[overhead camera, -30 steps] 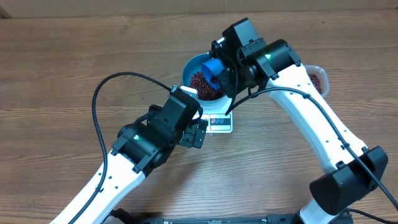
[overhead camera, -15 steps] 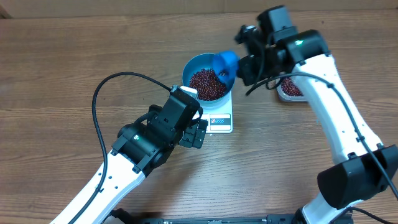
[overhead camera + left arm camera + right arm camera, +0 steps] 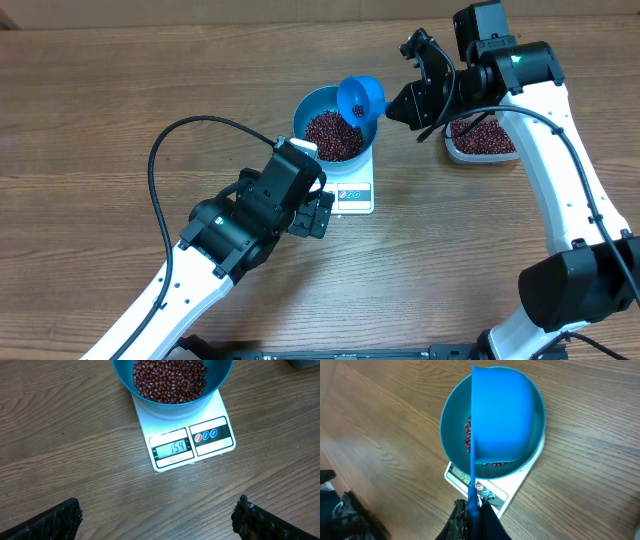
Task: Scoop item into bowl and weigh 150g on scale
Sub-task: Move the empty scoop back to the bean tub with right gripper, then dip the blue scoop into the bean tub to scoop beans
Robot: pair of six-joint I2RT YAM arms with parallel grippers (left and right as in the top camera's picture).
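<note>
the left gripper (image 3: 157,521) sits lowest in the overhead frame with its black fingers spread wide and nothing between them, hovering over the brown wooden table (image 3: 100,100) just below the small flat white square kitchen scale (image 3: 192,442). from the left wrist view the scale's display reads 154. on the scale stands the round deep blue bowl (image 3: 170,410), heaped with small dark red-brown beans (image 3: 170,377). above the bowl's upper right rim hangs the small blue handled plastic scoop (image 3: 360,98), tipped on its side, with what look like a few beans in its cup. the right gripper (image 3: 471,517) is clenched on the scoop's handle. furthest out, at the upper right of the overhead frame, the clear rounded-rectangular plastic tub (image 3: 478,157) holds more beans, well apart from the scale. the step in hand looks like the fine trimming of the weight, since the reading is a little above target. the next move probably calls for a small, careful correction: lift a few beans out of the bowl, carry them to the tub, then check the display, without knocking the bowl.
</note>
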